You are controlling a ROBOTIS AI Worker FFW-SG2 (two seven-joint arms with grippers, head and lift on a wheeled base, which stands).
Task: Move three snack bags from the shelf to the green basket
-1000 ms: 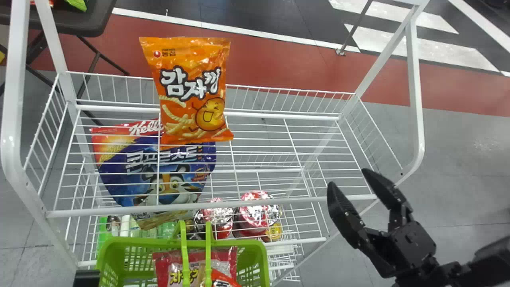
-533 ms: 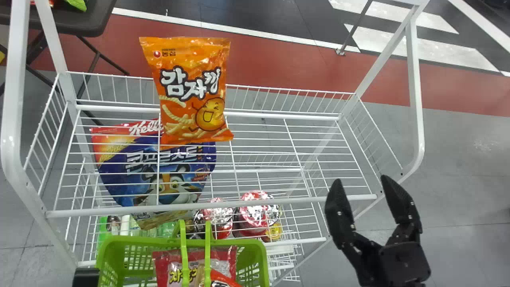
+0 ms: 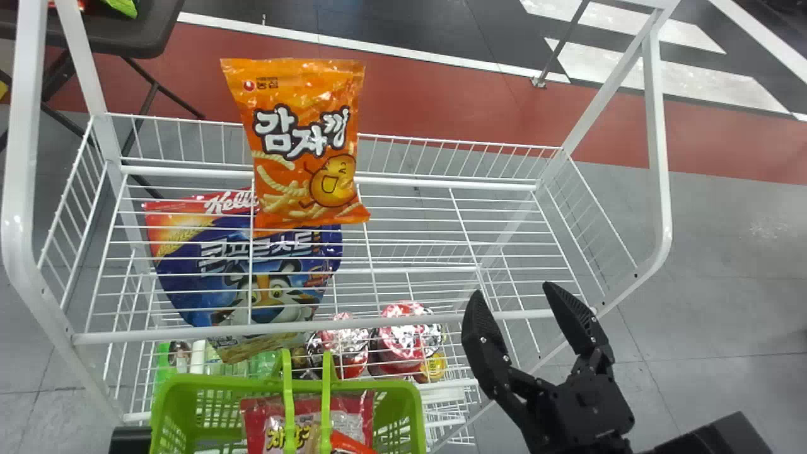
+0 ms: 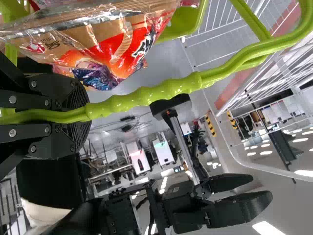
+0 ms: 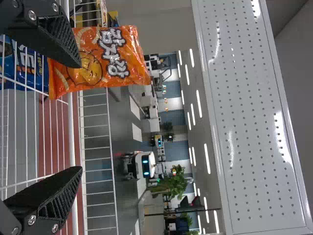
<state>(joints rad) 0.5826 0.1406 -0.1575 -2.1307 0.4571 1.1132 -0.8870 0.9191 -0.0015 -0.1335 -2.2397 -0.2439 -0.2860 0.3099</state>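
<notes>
The orange snack bag (image 3: 306,145) stands upright against the back rail of the top shelf (image 3: 429,214); in the right wrist view the bag (image 5: 100,61) lies beyond the upper finger. Over the shelf's front right edge, my right gripper (image 3: 512,293) is open and empty, to the bag's right and nearer the front; in its wrist view the gripper (image 5: 78,116) has its fingers wide apart. My left arm's black end (image 3: 130,440) shows beside the green basket (image 3: 413,397). The left gripper (image 4: 80,115) is shut on the basket handle (image 4: 146,95). Snack bags (image 3: 353,407) lie in the basket.
A blue cereal bag (image 3: 214,277) and round red packages (image 3: 403,340) sit below the top shelf's wires. White posts (image 3: 656,139) frame the rack at both sides. A dark table (image 3: 120,38) stands behind at the left.
My right gripper has moved left towards the shelf's front edge and turned, its fingers now looking somewhat farther apart. The basket handle has shifted slightly left. The orange bag has stayed put.
</notes>
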